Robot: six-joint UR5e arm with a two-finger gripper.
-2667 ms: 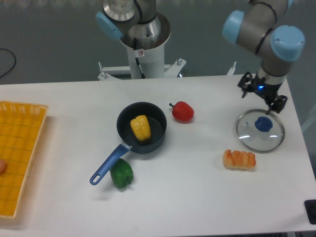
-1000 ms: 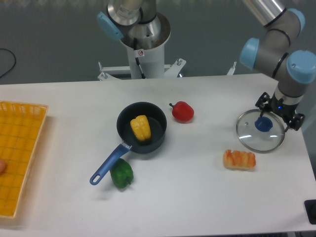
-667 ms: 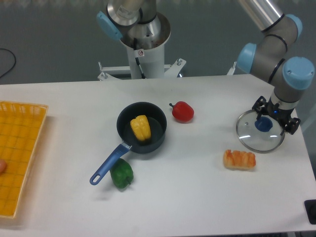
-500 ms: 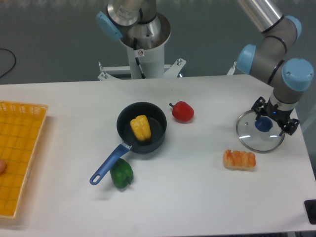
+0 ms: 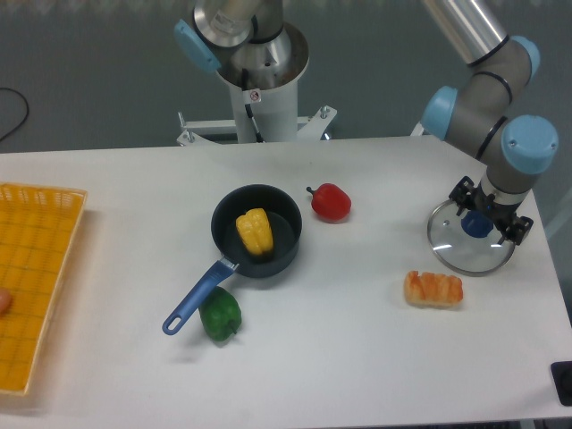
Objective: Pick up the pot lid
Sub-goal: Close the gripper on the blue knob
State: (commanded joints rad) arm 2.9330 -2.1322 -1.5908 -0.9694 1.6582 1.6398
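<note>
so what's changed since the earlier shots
The gripper has moved down and right in the picture, now over the pot lid with its jaws apart. Nothing was taken hold of or let go. The lid and the black pan stayed put.

We have our 1 arm (image 5: pixel 502 107) over at the right side of the camera view, with its lower end angled downward. Our gripper (image 5: pixel 490 217) hangs below it, pointing down toward the tabletop, its 2 fingers spread with a gap between the tips. 1 finger sits farther left in the view, and the other is to the right and a little lower.
</note>
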